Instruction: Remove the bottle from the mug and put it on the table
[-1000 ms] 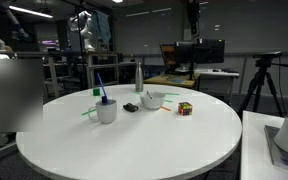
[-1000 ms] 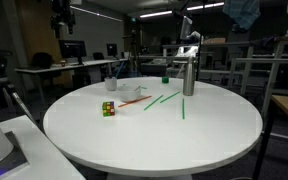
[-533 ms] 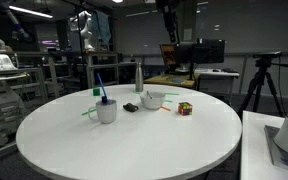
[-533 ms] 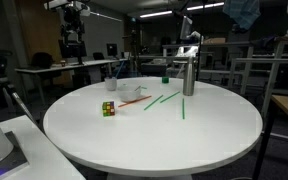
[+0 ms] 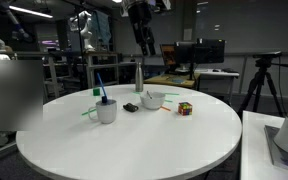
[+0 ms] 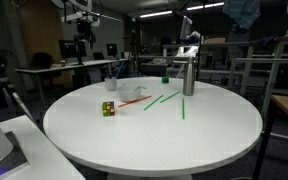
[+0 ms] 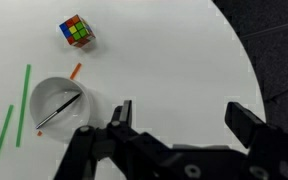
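The small white mug [image 5: 106, 112] stands on the round white table [image 5: 134, 145]. The dark blue bottle [image 5: 106, 98] stands upright in it beside a thin blue stick. In an exterior view the mug and bottle show as a small white shape [image 6: 165, 78] left of the grey metal bottle [image 6: 188, 72]. My gripper [image 5: 146, 42] hangs high above the table's far side, well apart from the mug. It also shows in an exterior view [image 6: 84, 42]. In the wrist view the gripper [image 7: 184, 115] is open and empty over bare table. The mug is out of the wrist view.
A white bowl [image 7: 59, 105] with a stick in it sits near a Rubik's cube [image 7: 76, 31], green sticks [image 7: 24, 95] and an orange stick [image 7: 76, 71]. A tall grey metal bottle [image 5: 138, 77] and a small black object [image 5: 130, 106] stand by the bowl [image 5: 153, 99].
The arm has swung sideways high over the table's far side, towards the metal bottle and mug. Nothing on the table has moved.
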{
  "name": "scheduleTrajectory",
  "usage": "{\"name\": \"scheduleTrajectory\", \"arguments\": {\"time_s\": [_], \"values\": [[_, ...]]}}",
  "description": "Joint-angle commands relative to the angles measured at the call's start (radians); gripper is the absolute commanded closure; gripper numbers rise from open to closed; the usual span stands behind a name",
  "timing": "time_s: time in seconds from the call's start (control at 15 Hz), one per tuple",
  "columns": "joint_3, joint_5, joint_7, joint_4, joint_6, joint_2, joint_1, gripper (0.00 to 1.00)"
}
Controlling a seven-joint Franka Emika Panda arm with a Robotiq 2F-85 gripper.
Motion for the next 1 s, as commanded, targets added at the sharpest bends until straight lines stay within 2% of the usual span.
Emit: {"name": "scheduleTrajectory", "arguments": {"time_s": [0.0,0.6,0.93], "values": [[-0.023,-0.076,0.081,0.099,0.051,0.119,0.02,0.0],[-0.063,-0.065,0.108,0.309,0.164,0.33,0.043,0.0],[-0.069,-0.072,0.096,0.334,0.295,0.327,0.054,0.0]]}}
